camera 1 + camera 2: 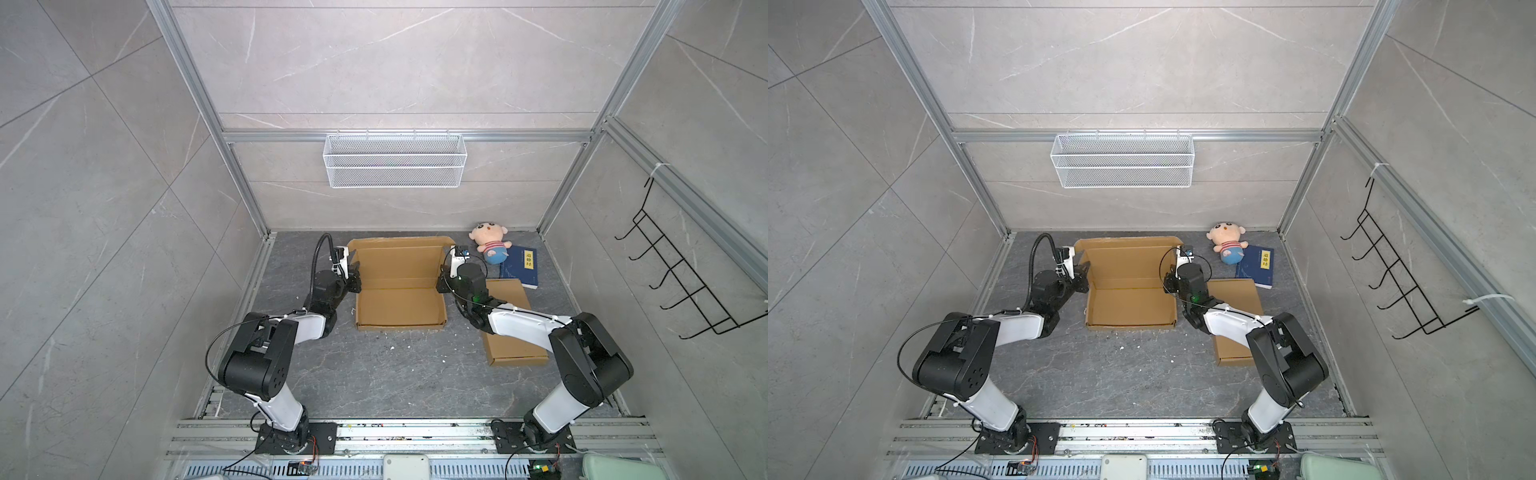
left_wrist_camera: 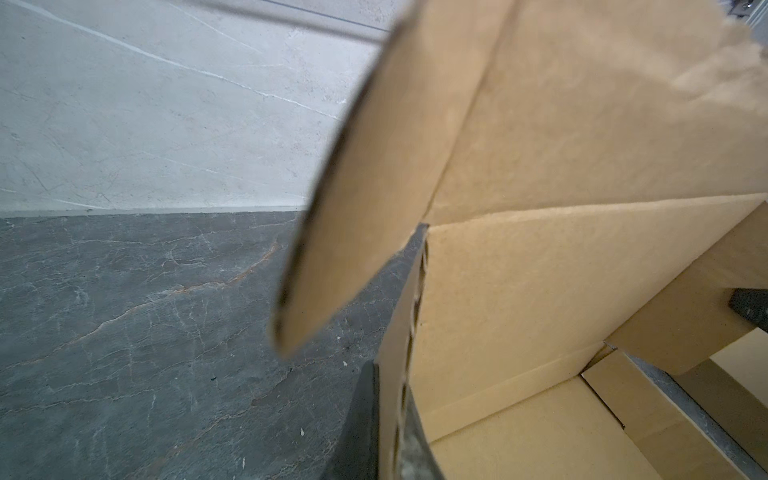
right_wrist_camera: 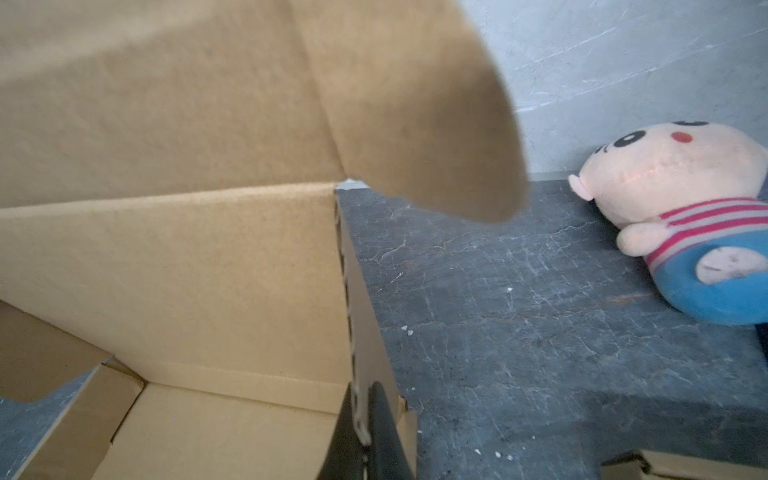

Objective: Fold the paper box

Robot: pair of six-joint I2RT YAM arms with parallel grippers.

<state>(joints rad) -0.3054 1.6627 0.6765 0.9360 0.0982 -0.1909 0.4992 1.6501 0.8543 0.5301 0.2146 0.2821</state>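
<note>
Clenched left fingers (image 2: 361,424) grip the paper box (image 1: 399,307) by its left side wall; right fingers (image 3: 384,419) clamp the right wall. It sits mid-surface (image 1: 374,374) toward the back, long axis left-right, lid upright at the far edge. Beside it, a blue book (image 1: 517,272) bears a yellow label (image 1: 528,257), probably Chinese, unreadable.

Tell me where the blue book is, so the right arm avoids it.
In both top views the blue book lies at the back right of the floor, beside the plush doll, behind the flat cardboard.
</note>
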